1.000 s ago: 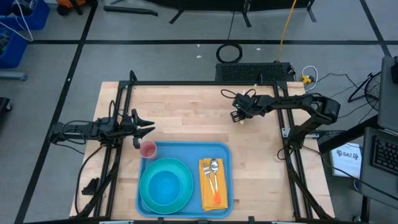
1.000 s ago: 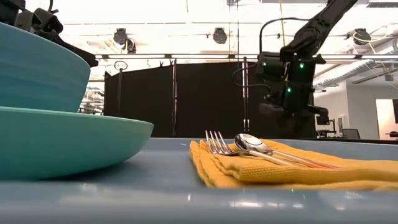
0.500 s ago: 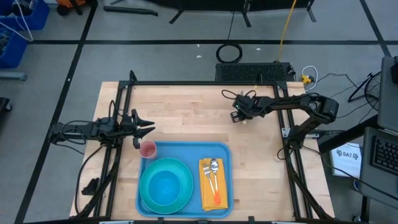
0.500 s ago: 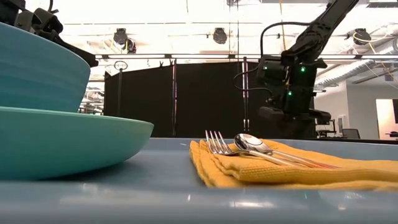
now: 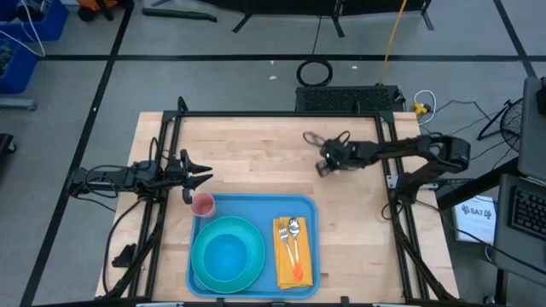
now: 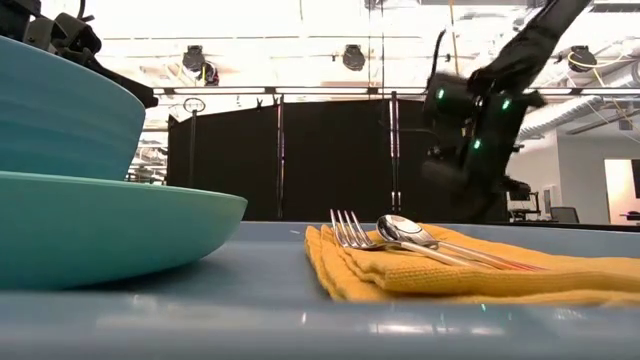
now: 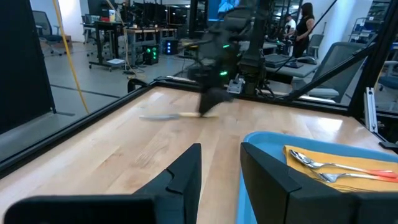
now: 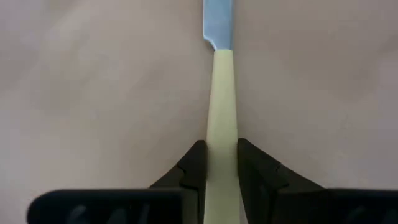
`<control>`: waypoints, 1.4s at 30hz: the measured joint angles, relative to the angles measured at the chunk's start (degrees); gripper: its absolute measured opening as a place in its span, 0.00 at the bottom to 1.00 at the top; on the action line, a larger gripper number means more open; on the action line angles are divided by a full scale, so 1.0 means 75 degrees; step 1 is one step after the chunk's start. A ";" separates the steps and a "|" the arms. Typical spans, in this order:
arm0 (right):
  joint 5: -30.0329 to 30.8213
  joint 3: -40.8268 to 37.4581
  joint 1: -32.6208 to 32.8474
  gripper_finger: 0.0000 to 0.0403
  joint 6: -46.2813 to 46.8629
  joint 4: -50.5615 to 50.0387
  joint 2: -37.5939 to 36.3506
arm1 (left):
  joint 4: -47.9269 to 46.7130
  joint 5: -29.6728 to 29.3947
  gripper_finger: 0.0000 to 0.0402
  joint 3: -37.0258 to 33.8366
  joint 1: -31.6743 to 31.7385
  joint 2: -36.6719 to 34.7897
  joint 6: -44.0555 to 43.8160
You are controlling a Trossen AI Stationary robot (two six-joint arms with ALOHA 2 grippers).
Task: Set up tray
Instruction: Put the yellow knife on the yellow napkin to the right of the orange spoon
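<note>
Wooden table inside a black frame, lab room behind. Tray sits at the near edge, centre, already carrying a teal plate with a bowl on it, a pink cup at its far left corner, and a yellow napkin with fork and spoon on top.

Right gripper is beyond the tray toward the right, fingers clamped on the pale yellow handle of a knife, blade pointing away over the wood. Left gripper waits just beyond the tray's far left corner, fingers spread, holding nothing.

Risks, as I judge them: the grip sits at the handle's middle, but the knife may still pivot or slip during the carry; a low approach could catch the blade on the tray rim or knock the spoon and fork off the napkin; a sloppy release could leave the knife crooked or half on the rim.

Versus a second ago: the right wrist has dropped lower and rolled, showing blurred in the low view. Tray contents and left arm unchanged.
</note>
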 joint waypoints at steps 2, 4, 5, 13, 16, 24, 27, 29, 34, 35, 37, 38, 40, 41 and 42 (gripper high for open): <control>-0.0543 -0.0014 0.0434 0.13 0.0013 0.0287 -0.0439 | 0.0000 0.0000 0.29 -0.0001 0.0000 0.0001 0.0001; -0.0696 0.0030 0.0942 0.13 0.0130 0.0658 -0.0971 | 0.0000 0.0000 0.29 0.0000 0.0000 0.0000 0.0000; -0.0645 0.0033 0.1232 0.13 0.0312 0.0758 -0.1231 | 0.0000 0.0000 0.29 0.0000 -0.0001 0.0001 0.0000; -0.0040 0.0038 0.4476 0.13 0.2814 0.1105 -0.2434 | 0.0000 0.0000 0.29 0.0000 -0.0001 0.0000 0.0002; 0.0377 0.0030 0.5995 0.13 0.4555 0.1238 -0.2369 | 0.0000 0.0000 0.29 -0.0001 -0.0003 0.0003 0.0003; 0.1986 0.0776 0.9155 0.13 0.9966 0.0749 -0.0996 | 0.0000 -0.0001 0.29 0.0000 0.0000 0.0000 0.0001; 0.2043 0.1766 0.9464 0.13 1.0901 -0.0801 0.0000 | 0.0000 0.0000 0.29 -0.0001 -0.0002 0.0003 0.0000; 0.2147 0.2530 0.9505 0.13 1.1227 -0.1774 0.0683 | 0.0000 0.0000 0.29 0.0000 0.0000 0.0003 0.0003; 0.2747 0.4118 0.9386 0.13 1.1306 -0.2476 0.2230 | 0.0002 -0.0002 0.29 -0.0002 -0.0001 0.0000 0.0001; 0.2932 0.4355 0.9376 0.13 1.1282 -0.2484 0.2487 | 0.0000 -0.0002 0.29 0.0000 0.0000 0.0000 0.0000; 0.3147 0.4691 0.9369 0.13 1.1278 -0.2389 0.2930 | 0.0000 0.0000 0.29 0.0000 -0.0001 0.0002 0.0001; 0.3178 0.4800 0.9356 0.13 1.1283 -0.2285 0.3112 | 0.0000 0.0000 0.29 -0.0002 0.0000 0.0002 0.0000; 0.3240 0.4879 0.9354 0.13 1.1313 -0.2068 0.3389 | 0.0000 0.0000 0.29 0.0000 0.0000 0.0002 0.0001; 0.3345 0.4879 0.9350 0.13 1.1333 -0.1983 0.3491 | 0.0000 -0.0001 0.29 0.0000 0.0000 0.0001 0.0000; 0.3515 0.4879 0.9321 0.13 1.1338 -0.1922 0.3573 | 0.0000 -0.0001 0.29 0.0000 -0.0001 0.0002 0.0002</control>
